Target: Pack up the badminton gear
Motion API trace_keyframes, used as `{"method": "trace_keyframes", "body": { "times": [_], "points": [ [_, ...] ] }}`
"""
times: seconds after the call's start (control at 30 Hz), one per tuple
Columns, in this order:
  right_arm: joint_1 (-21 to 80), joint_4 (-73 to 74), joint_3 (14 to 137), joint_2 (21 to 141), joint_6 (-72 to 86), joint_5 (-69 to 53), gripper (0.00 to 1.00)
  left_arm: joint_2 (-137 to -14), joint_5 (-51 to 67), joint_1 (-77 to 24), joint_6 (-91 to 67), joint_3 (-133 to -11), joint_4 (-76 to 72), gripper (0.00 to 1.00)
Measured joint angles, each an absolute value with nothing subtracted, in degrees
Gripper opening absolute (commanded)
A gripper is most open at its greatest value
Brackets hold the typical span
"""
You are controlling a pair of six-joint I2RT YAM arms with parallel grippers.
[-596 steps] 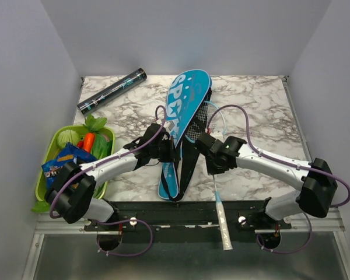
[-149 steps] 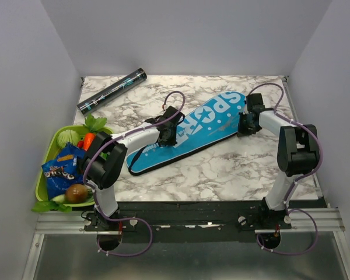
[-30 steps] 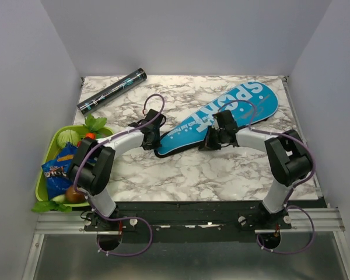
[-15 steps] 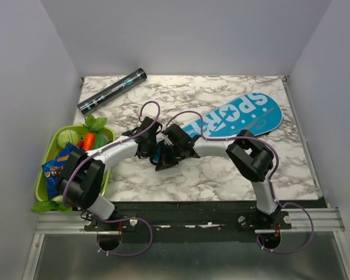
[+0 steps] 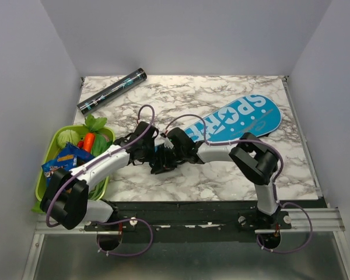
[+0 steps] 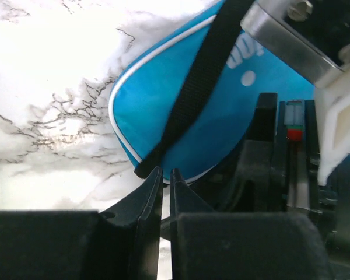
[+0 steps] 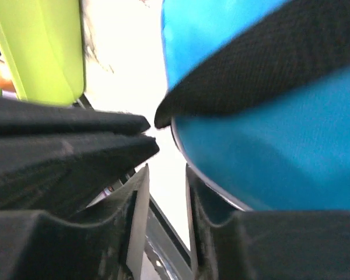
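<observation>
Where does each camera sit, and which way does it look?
Top external: above and behind, looking down at the table; both arms show.
Left wrist: on the left arm, facing the blue cover and its black strap; left gripper at bottom.
Right wrist: on the right arm, close against the cover; right gripper at bottom.
Shared: all see the cover.

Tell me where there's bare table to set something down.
Free: the back strip between the tube and the cover, and the near right corner in front of it. Crowded: centre-left, where the left arm and right arm meet at its narrow end beside the basket.
</observation>
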State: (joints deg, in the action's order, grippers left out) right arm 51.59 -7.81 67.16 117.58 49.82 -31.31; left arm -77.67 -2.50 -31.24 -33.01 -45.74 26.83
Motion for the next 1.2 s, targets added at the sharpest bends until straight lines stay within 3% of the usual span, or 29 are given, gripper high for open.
{"method": "trace_keyframes", "body": {
  "times": [0.03,0.23,0.77,0.93,1.13,1.2],
  "points": [
    [51.75,-7.75,66.19,116.36,50.04,-30.74,0.43,-76.64,-2.26,-31.35,-32.99,-45.76,27.22,0.27],
    [51.72,-7.38,57.80,105.97,50.17,-25.93,0.45,-72.47,-2.55,-31.64,-32.32,-48.49,29.80,0.38],
    [49.06,12.05,44.45,86.35,55.90,0.75,0.45,-85.60,-7.16,-25.80,-31.46,-54.50,30.63,0.40],
    [41.87,17.37,41.65,79.79,55.22,6.24,0.57,-87.88,-7.09,-25.23,-31.38,-58.87,30.46,0.41],
    [32.86,20.18,40.86,75.00,49.63,8.03,0.63,-85.08,-3.40,-25.26,-31.11,-60.47,28.42,0.59],
    [31.88,20.43,40.97,73.41,46.35,8.03,0.71,-82.76,-1.87,-25.26,-31.00,-60.45,27.97,0.63]
  ]
}}
